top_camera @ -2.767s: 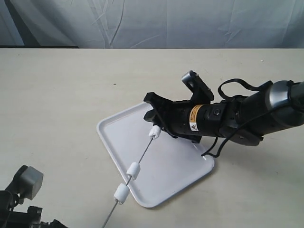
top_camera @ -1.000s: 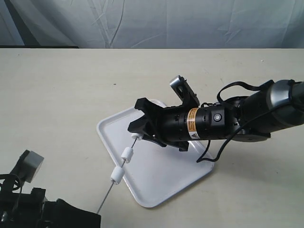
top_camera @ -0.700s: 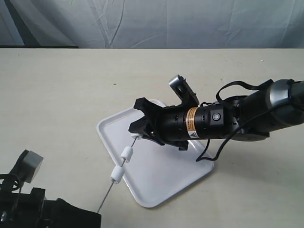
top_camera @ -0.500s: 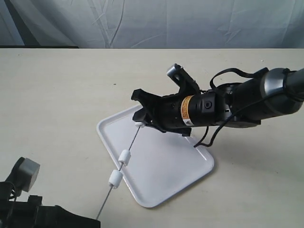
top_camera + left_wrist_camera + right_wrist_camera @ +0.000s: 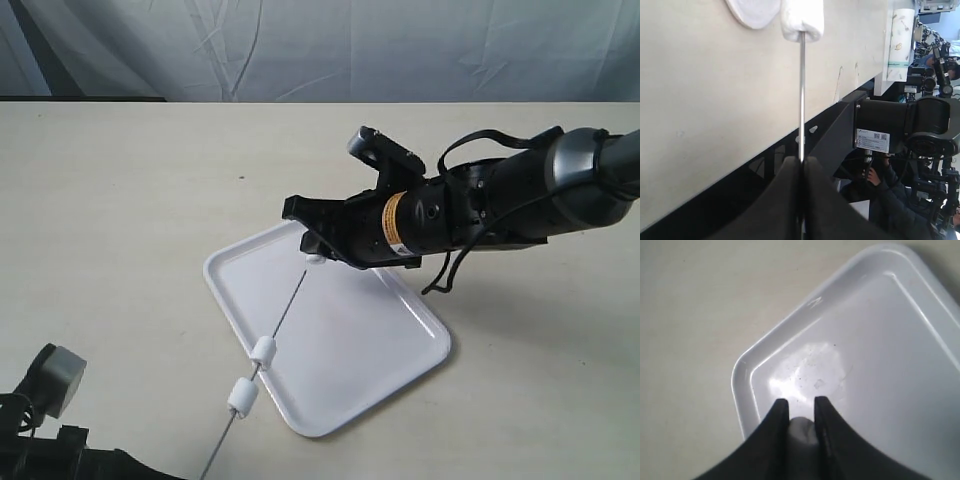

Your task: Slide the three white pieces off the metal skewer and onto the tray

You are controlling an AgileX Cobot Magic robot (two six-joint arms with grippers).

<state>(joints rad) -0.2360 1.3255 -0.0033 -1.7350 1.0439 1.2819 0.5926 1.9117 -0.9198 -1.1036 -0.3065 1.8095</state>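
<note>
The white tray (image 5: pixel 385 345) lies flat on the table. Above its far corner my right gripper (image 5: pixel 311 252) is shut on one white piece (image 5: pixel 315 260); the right wrist view shows that piece (image 5: pixel 802 432) pinched between the fingers over the tray (image 5: pixel 890 355). The thin metal skewer (image 5: pixel 287 310) slants from that piece down to the bottom edge. Two more white pieces (image 5: pixel 263 351) (image 5: pixel 241 397) sit on it near the tray's front rim. My left gripper (image 5: pixel 801 164) is shut on the skewer (image 5: pixel 801 100), with the nearest piece (image 5: pixel 801 20) further up the rod.
The right arm's black body (image 5: pixel 460 215) and its cables hang over the tray's far right side. The left arm's wrist (image 5: pixel 50 385) shows at the bottom left corner. A grey cloth backdrop (image 5: pixel 320 50) closes the table's far edge.
The right gripper has barely moved with its white piece. The skewer and the other two pieces have slid toward the bottom left, widening the gap between them.
</note>
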